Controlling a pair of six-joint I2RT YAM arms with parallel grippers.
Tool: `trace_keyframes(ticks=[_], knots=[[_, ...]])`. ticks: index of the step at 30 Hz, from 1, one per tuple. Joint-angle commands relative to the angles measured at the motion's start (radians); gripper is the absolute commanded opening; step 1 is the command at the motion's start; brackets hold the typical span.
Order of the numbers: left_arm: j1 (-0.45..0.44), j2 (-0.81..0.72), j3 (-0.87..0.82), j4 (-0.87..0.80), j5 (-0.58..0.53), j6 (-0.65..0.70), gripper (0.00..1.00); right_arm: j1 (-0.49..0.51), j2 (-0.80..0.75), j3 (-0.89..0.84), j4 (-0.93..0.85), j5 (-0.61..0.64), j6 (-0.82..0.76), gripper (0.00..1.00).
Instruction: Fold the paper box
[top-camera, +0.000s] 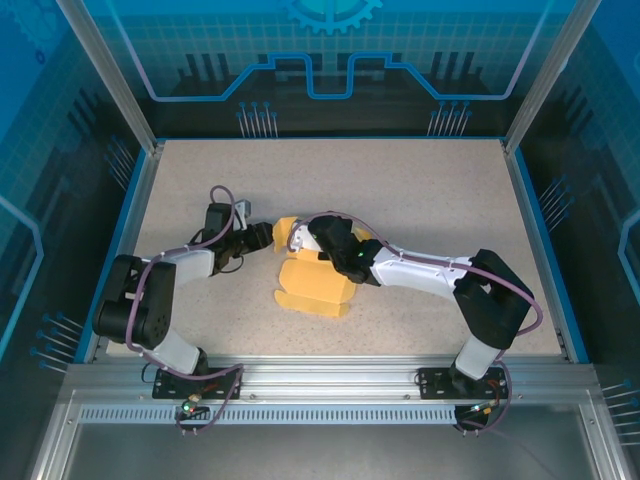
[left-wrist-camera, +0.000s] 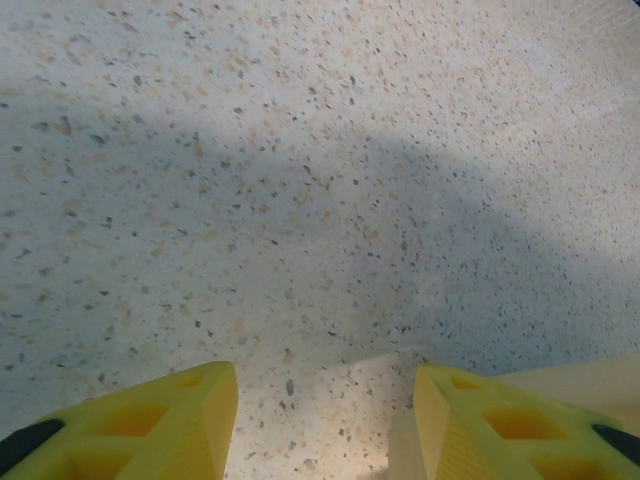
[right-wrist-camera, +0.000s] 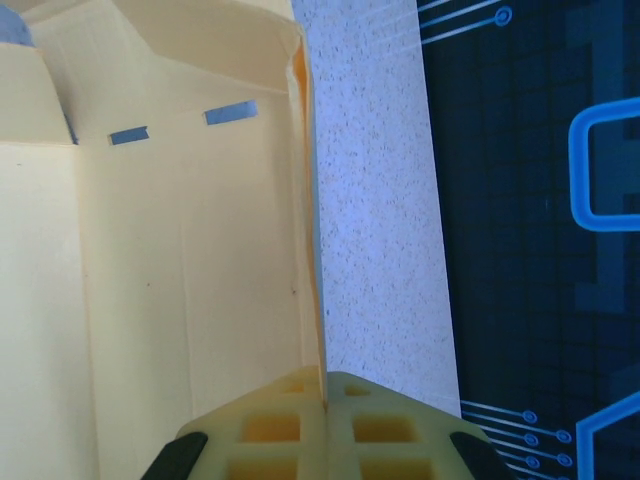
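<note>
The left gripper (left-wrist-camera: 325, 425) hangs with jaws spread over the table (left-wrist-camera: 300, 200), the box (top-camera: 315, 290) just off its right-hand finger (nothing between the jaws). The right gripper (right-wrist-camera: 325, 425) is clenched on the box's raised wall, mid-table.

Robot lab cell, aluminium frame (top-camera: 320, 375), blue panels (top-camera: 320, 60)

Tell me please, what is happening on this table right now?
A pale yellow paper box is being folded in the middle of the table. The right pincer is shut on the edge of a raised panel. The left pincer is open, low over the table beside the box, holding nothing. The box is only partly folded.
</note>
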Motion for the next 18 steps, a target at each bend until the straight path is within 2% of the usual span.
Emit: trace_keyframes(ticks=[1, 7, 12, 18], knots=[[0.022, -0.008, 0.032, 0.005, -0.023, 0.017, 0.51, 0.015, -0.018, 0.011, 0.075, -0.04, -0.033, 0.0], [0.041, 0.025, 0.053, 0.01, -0.023, 0.022, 0.51, -0.007, -0.009, 0.005, 0.112, -0.088, -0.067, 0.0], [0.04, 0.042, 0.064, 0.034, 0.033, 0.048, 0.51, -0.029, -0.013, -0.012, 0.116, -0.123, -0.08, 0.0], [0.015, 0.032, 0.026, 0.083, 0.076, 0.037, 0.51, -0.043, 0.01, -0.032, 0.146, -0.104, -0.101, 0.0]])
